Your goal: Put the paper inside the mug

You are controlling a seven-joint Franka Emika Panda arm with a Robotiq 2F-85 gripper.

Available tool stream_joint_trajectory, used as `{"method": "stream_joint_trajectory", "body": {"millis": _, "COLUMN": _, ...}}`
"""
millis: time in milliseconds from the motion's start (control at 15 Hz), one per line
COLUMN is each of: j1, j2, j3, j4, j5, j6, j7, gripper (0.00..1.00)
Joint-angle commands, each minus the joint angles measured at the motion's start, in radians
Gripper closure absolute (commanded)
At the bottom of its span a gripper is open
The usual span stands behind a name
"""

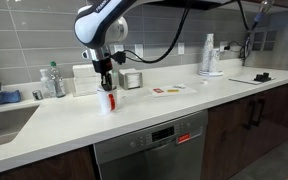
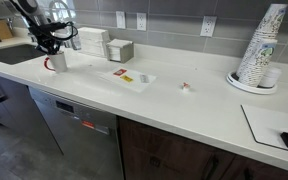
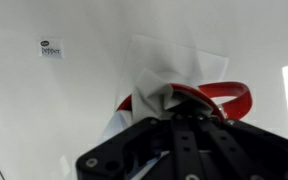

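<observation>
Logged gripper [image 1: 105, 79] clamped on crumpled white paper [image 3: 162, 72], directly above mug [image 1: 107, 102]. Recorded mug as white, upright.

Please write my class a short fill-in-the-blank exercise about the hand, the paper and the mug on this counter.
1. The mug on the counter is ___ on the outside.
2. In an exterior view, the hand hangs right ___ the mug.
3. In the wrist view, the hand grips a crumpled white ___.

Missing words: white; above; paper.
</observation>
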State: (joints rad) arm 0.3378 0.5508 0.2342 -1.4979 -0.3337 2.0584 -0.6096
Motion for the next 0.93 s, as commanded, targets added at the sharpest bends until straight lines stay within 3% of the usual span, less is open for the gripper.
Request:
{"method": "stream_joint_trajectory", "body": {"millis": 0, "j1": -0.025, "j2": -0.018, "j3": 0.012, "j4": -0.012, "j5": 0.026, "j6": 0.032, "j7": 0.001, "gripper": 1.0}}
{"method": "stream_joint_trajectory", "body": {"millis": 867, "j1": -0.052, "j2": -0.077, "j3": 0.023, "j4": -0.008, "j5": 0.113, "j6": 0.038, "j7": 0.008, "gripper": 1.0}}
